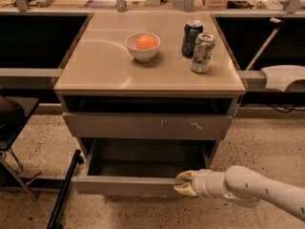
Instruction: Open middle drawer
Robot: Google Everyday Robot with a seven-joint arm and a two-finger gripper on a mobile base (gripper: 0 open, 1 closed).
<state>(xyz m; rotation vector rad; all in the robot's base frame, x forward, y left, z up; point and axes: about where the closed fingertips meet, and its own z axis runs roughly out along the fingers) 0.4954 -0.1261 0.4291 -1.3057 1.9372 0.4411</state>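
The middle drawer (124,185) is a plain grey-brown handle-less drawer. It stands pulled well out of the cabinet, and its shallow grey box (143,162) shows empty. My gripper (182,183) reaches in from the lower right on a white arm. Its tan fingers (185,176) clasp the top edge of the drawer's front panel near its right end. Above it, the larger drawer front with white scratches (147,126) sits slightly out from the cabinet.
On the cabinet top (95,66) stand a white bowl with an orange (143,46) and two cans (192,37) (202,53). A black pole (64,190) leans at the lower left beside a dark chair (9,123). A white object (283,77) lies at the right.
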